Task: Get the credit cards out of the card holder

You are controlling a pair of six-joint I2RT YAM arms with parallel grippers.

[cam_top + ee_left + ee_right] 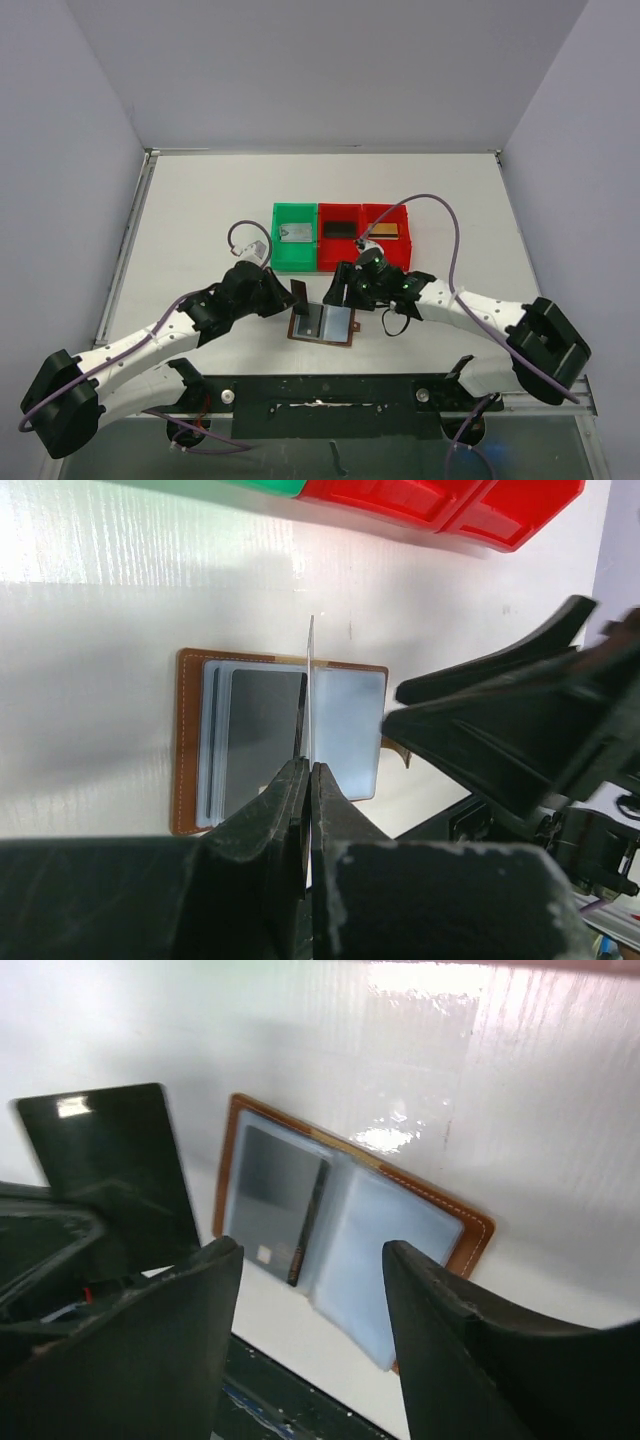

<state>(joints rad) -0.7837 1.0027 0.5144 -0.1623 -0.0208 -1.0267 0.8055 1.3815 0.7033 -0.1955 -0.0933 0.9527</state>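
- The white table point(200, 210) carries everything. A green bin point(294, 264) and two red bins point(340, 208) stand in a row beyond both tools.
- The left tool point(307, 770) is clamped on the left edge of a black credit card point(105, 1165) and holds it upright. The card shows as a thin line in the tool's own view.
- The right tool point(310, 1252) hovers with its jaws apart and grips nothing. It is just above the card holder point(322, 323), which lies open and flat on the table between and slightly below the two tools.
- The holder is brown leather with pale stitching and two blue-grey sleeve panels. A dark card point(280, 1200) sits in the panel nearer the left tool.
- The held card seems clear of the sleeve. To do the step well, lift it straight up before swinging aside, with a firm pinch so the slick plastic cannot slip.
- The right tool could press on the holder's bare panel so the light leather does not drag.
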